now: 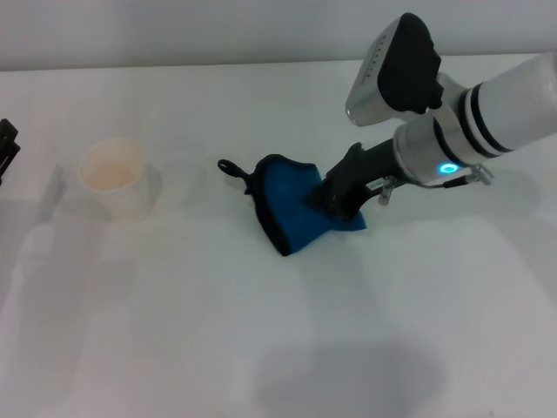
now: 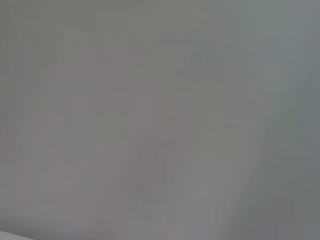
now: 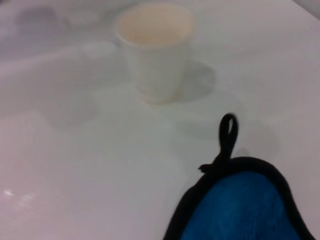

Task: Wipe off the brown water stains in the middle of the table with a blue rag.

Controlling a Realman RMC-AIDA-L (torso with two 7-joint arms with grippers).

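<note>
Mid-wipe: right end effector [image 1: 335, 198] clamped on blue rag [image 1: 296, 209], pressed to surface [image 1: 261, 348]. Stain indistinct; next, probably let go of rag.

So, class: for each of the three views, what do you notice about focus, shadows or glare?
Head view: sharp; a soft grey shadow lies on the table nearest the camera, and the right hand presses on the blue rag. Left wrist view: featureless grey blur. Right wrist view: the paper cup is soft-focused and casts a faint shadow; the rag's loop is crisper.
</note>
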